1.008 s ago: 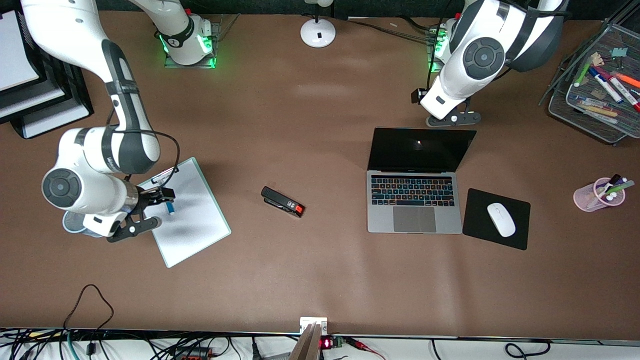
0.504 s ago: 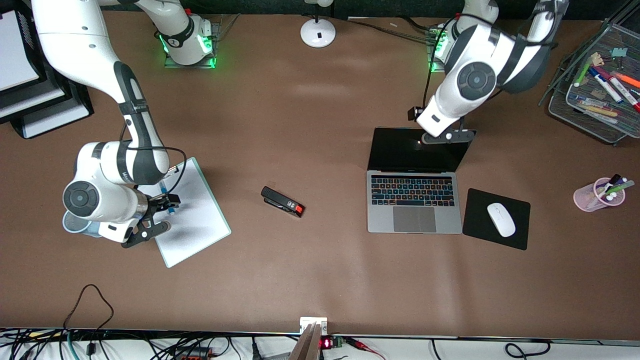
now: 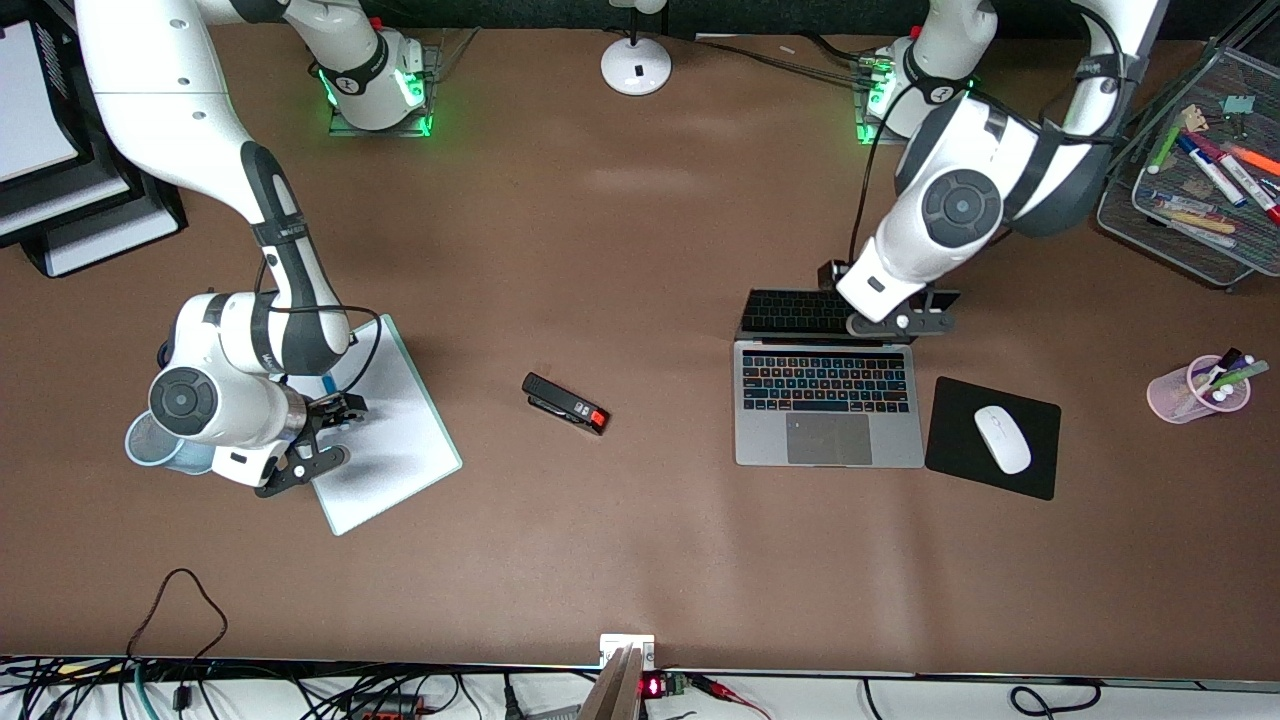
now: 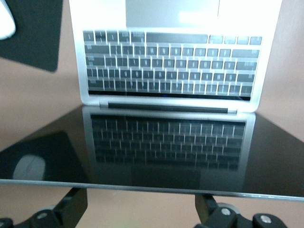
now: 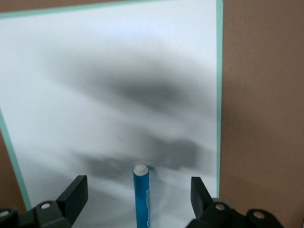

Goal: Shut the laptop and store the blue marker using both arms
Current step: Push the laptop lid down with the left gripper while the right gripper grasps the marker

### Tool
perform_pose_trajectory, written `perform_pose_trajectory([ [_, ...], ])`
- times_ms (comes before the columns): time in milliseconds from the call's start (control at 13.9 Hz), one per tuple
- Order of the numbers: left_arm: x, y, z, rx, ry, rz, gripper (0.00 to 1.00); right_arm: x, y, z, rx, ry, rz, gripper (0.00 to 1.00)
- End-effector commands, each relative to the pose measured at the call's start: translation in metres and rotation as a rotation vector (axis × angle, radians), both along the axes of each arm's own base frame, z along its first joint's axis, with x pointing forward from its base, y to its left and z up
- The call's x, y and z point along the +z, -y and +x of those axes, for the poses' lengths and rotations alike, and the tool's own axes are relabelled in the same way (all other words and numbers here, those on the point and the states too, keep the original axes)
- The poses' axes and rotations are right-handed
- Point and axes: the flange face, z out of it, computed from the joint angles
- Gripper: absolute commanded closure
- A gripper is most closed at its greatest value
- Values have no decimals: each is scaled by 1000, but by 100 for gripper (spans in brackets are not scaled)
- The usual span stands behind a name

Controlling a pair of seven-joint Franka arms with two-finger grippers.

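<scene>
Brown table (image 3: 640, 250) carries the following. Laptop (image 3: 828, 405) sits toward the left arm's end, lid partly folded down over the keyboard, screen mirroring the keys. Black mouse pad (image 3: 960, 420) lies just beside it, a white mouse (image 3: 1002, 439) on top. A clear pink cup (image 3: 1190, 392) of markers stands nearer the table's end; a wire mesh tray (image 3: 1165, 215) sits farther from the front camera. Black stapler (image 3: 565, 403) lies mid-table. Whiteboard (image 3: 385, 440) rests toward the right arm's end, a pale blue cup (image 3: 145, 445) touching or just beside it. White lamp base (image 3: 636, 65) stands between the arm bases. Black paper trays (image 3: 60, 215) sit at the corner.
</scene>
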Motion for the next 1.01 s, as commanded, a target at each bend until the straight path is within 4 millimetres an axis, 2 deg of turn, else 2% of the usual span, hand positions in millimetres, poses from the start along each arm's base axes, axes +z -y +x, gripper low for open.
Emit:
perform_pose_trajectory([
  [0,-9,-8,41,-10,33,-11,0,-8,2,-6,14,0,16,11],
  [288,-23,-18,87,13,102,-45,0,-13,4,-10,12,-11,14,25],
  [504,-50,-18,113,16,125,-58,0,-18,6,-12,11,-20,13,30],
  [576,-62,-19,119,23,129,-71,0,-19,7,-12,19,-22,13,36],
  [648,-73,-21,123,31,137,-81,0,-19,7,-12,36,-23,16,50],
  [936,-116,-33,134,63,169,-105,0,-19,7,-12,35,-23,17,47],
])
